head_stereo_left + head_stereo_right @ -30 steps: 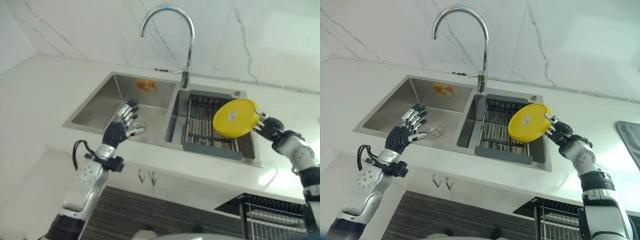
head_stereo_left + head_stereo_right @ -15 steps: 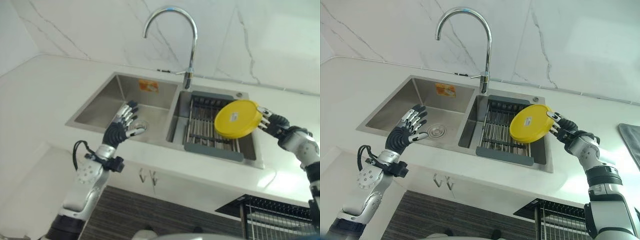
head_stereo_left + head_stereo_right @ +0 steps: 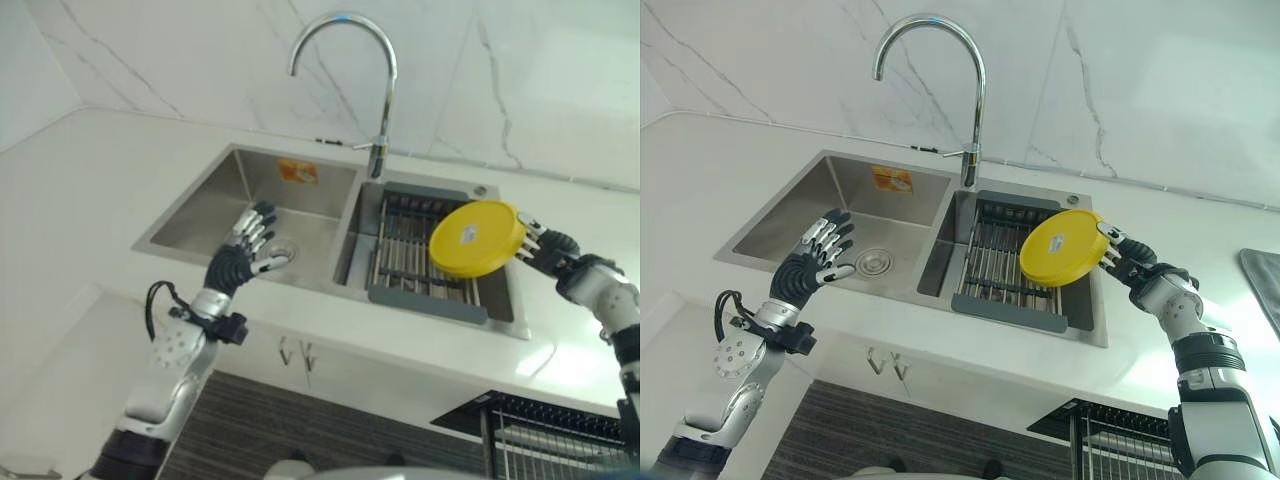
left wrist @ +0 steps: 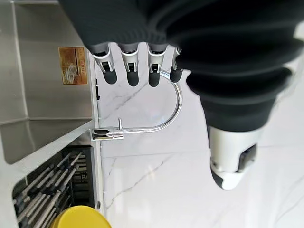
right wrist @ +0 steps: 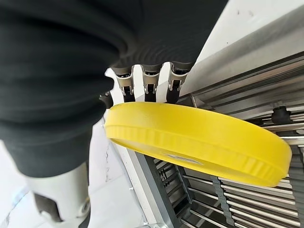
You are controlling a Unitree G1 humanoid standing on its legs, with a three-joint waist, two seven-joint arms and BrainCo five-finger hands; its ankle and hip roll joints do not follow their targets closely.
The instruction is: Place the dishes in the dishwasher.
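While the right hand (image 3: 1137, 266) fingers (image 5: 149, 87) grip the yellow plate (image 3: 1063, 246), the left hand (image 3: 805, 268) spreads empty.

— What colours show?
— A plain yellow plate (image 3: 1062, 247), a steel-grey sink (image 3: 830, 200), a dark grey rack (image 3: 995, 262).
— And the wall?
— White marble wall (image 3: 1160, 80) with thin grey veins; the table (image 3: 700, 170) is white.

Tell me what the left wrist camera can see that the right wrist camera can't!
Left wrist view alone: the curved faucet, the orange sticker on the basin wall, and the left hand with straight, empty fingers. Right wrist view alone: the right hand, its fingers pinching the yellow plate by its rim, seen close up. Both show the yellow plate and the drying rack in the sink.
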